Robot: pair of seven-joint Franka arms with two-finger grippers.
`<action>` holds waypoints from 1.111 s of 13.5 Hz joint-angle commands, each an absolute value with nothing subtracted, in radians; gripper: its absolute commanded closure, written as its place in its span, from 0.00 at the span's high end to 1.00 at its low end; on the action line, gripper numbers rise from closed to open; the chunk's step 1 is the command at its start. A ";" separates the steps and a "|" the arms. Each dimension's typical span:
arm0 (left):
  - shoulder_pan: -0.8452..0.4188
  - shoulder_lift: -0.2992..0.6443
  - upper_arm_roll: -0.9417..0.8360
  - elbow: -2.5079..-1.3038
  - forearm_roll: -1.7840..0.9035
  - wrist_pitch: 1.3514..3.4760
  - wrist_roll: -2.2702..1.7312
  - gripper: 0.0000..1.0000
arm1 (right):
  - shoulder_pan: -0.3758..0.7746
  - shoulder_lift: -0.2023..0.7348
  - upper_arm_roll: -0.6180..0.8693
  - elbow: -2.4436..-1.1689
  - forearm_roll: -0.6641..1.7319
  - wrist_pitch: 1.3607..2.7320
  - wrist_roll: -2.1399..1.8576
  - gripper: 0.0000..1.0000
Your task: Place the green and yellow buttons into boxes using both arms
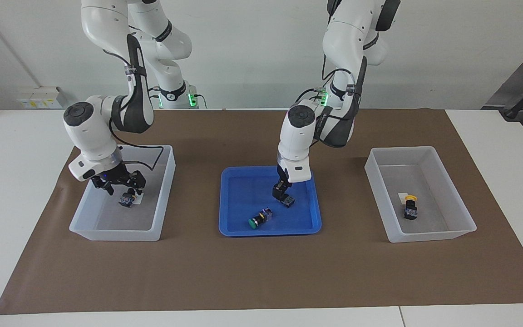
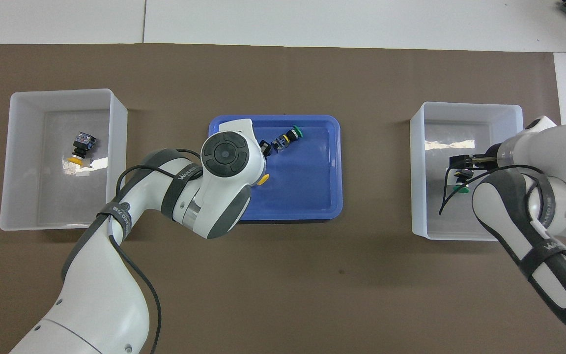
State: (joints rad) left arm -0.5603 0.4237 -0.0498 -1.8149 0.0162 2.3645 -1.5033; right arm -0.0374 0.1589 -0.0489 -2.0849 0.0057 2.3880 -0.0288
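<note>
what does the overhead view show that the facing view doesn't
Only overhead: the yellow cap of the button under the left claw, and the green cap under the right claw.

Only facing: the left claw is down in the blue tray on that button's body, and the right claw is low in its box; both arm bases.

Both: the tray's loose green button, and the yellow button in the other box.

Left arm [image 2: 116, 236] strap: white lettering, "WANKEO" partly legible.
</note>
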 commanded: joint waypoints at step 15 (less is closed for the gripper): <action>-0.572 0.416 -0.031 -1.881 0.034 2.444 -1.513 0.02 | -0.009 -0.052 -0.043 -1.611 -0.055 1.574 0.069 1.00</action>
State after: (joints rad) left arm -0.5672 0.4302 -0.0411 -1.8465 0.0164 2.4170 -1.5059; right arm -0.0041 -0.0466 -0.0503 -1.6015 -0.0292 1.5776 0.0558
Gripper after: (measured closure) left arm 0.674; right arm 0.000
